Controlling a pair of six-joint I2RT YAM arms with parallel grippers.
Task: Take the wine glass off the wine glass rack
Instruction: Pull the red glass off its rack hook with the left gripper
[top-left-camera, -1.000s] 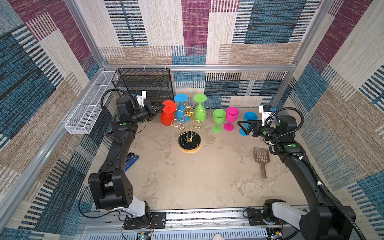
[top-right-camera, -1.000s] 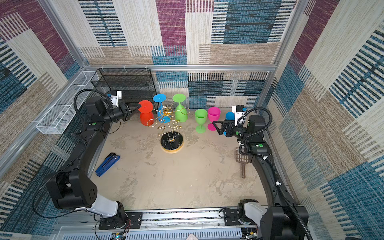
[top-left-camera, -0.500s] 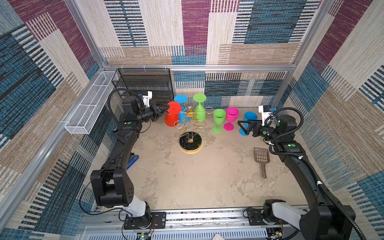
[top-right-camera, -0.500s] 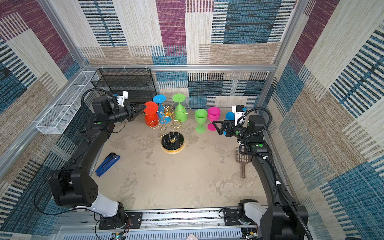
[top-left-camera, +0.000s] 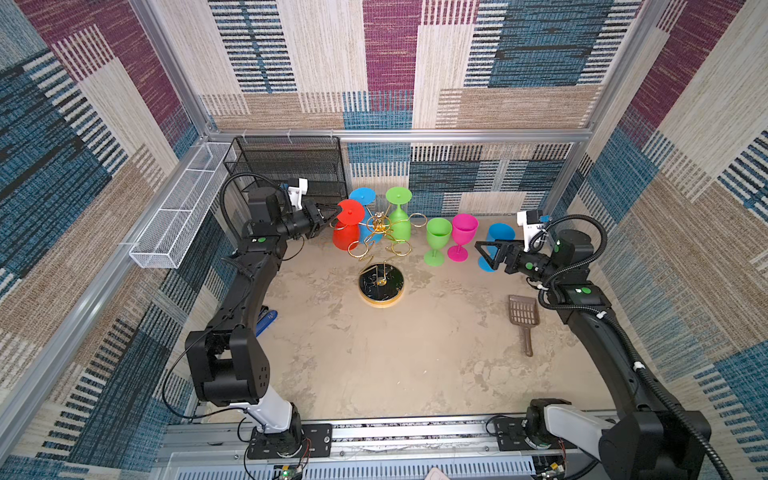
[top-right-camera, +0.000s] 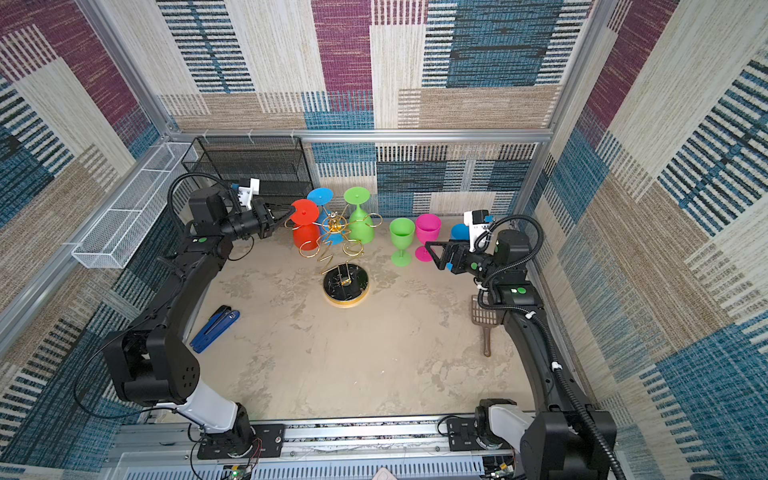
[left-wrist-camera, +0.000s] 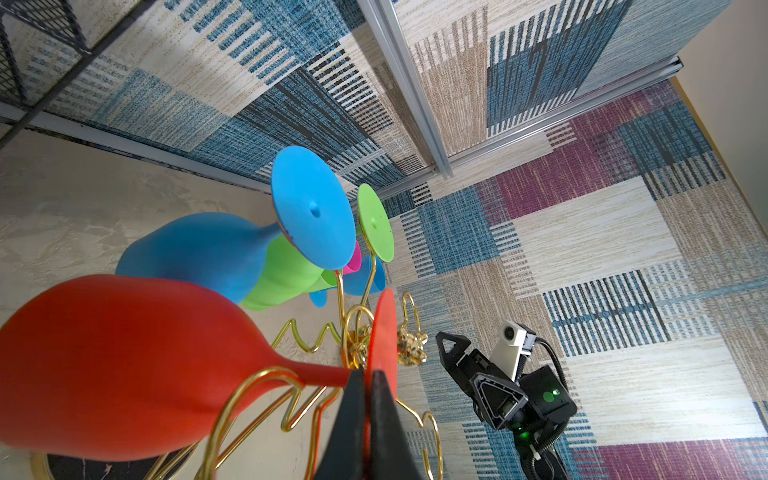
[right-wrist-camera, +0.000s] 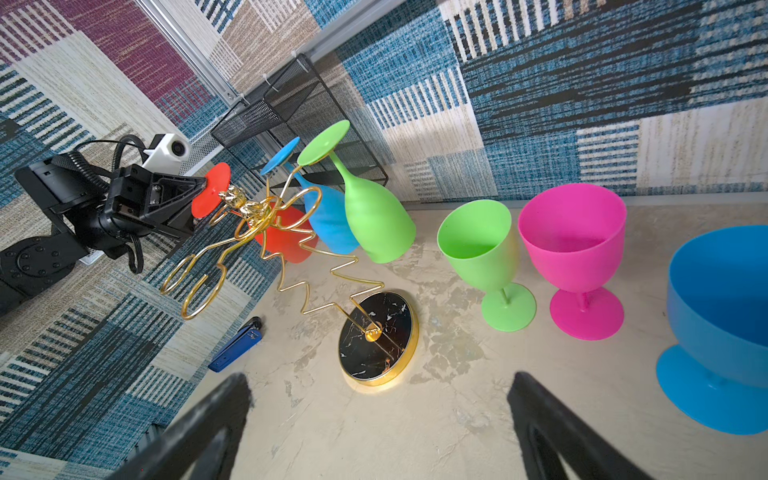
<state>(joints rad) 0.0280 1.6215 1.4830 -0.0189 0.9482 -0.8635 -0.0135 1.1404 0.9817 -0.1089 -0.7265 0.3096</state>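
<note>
1. We note the left jaws pinched on the foot of the red wine glass (top-left-camera: 345, 235).
2. It hangs inverted on the wine glass rack (top-left-camera: 381, 286), just beyond them.
3. Right jaws wide, empty, well apart from the rack.

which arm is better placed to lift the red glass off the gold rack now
Left. The left claw is shut on the red glass by its foot, at the wine glass rack. The right claw hangs open away from it, beside the standing blue glass.
</note>
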